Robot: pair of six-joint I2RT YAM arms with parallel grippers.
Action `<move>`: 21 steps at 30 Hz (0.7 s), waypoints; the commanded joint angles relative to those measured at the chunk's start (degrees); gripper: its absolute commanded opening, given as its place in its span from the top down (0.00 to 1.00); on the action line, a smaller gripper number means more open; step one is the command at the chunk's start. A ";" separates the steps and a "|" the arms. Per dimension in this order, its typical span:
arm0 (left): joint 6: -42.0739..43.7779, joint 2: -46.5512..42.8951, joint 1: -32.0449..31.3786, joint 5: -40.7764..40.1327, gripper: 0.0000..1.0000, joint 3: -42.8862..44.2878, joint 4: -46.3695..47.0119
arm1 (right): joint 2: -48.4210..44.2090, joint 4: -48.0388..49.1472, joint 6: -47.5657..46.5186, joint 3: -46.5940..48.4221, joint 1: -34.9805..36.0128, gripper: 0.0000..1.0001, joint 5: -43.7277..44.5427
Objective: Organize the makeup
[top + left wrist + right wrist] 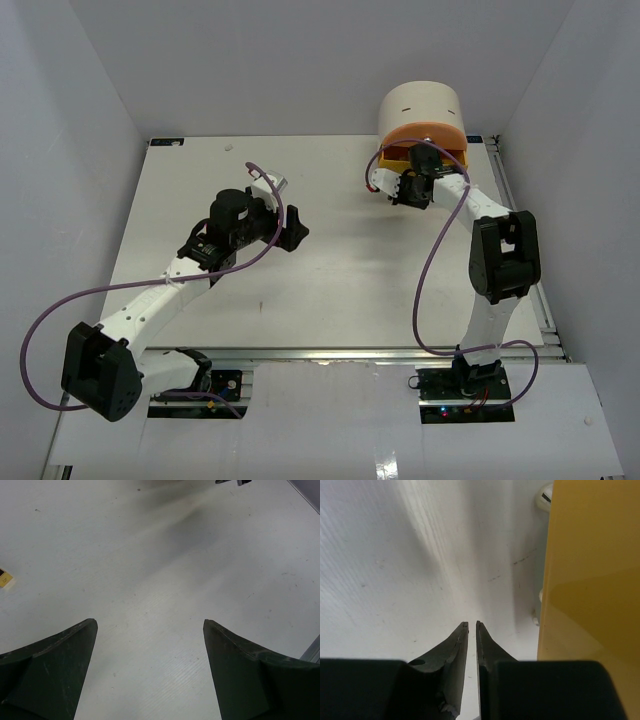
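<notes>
from above, the left gripper hung over the table just toward 9 o'clock of its middle, well apart from everything else. that view did not let the gap of its jaws be read. the left wrist camera did: the two dark fingers stood spread wide, with only bare white surface between them. that camera alone also caught a small yellow-and-black mark at its 9 o'clock edge, too little of it to name.

farther out, toward 1 o'clock of the table's middle, the right gripper sat low in front of the round drawer unit, at the unit's 7 o'clock side. the overhead view could not settle whether they touched. the right wrist camera showed the fingers pressed almost together, a hairline slit between them and nothing in it. a yellow panel filled that view's 3 o'clock side, just beside the fingertips and apart from them.

farthest, at the table's back edge, only the overhead view gave the unit whole: a cream drum with an orange front.

where the makeup lay could not be told from any of the three views.
</notes>
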 commanded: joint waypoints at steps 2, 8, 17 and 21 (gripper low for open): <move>0.66 -2.41 0.20 -0.34 0.02 -0.49 0.57 | -1.77 8.23 -5.12 -2.99 -0.17 0.65 9.05; 0.73 -2.47 0.23 -0.64 0.02 -0.49 0.57 | -3.14 16.38 -4.36 -5.35 -0.17 0.20 10.38; 0.66 -2.62 0.30 -0.40 0.02 -0.49 0.57 | -1.36 12.42 -7.00 -1.25 -0.39 0.10 9.87; 0.75 -2.82 0.30 -0.48 0.02 -0.49 0.57 | -1.97 7.78 -7.96 0.09 -0.77 0.09 4.30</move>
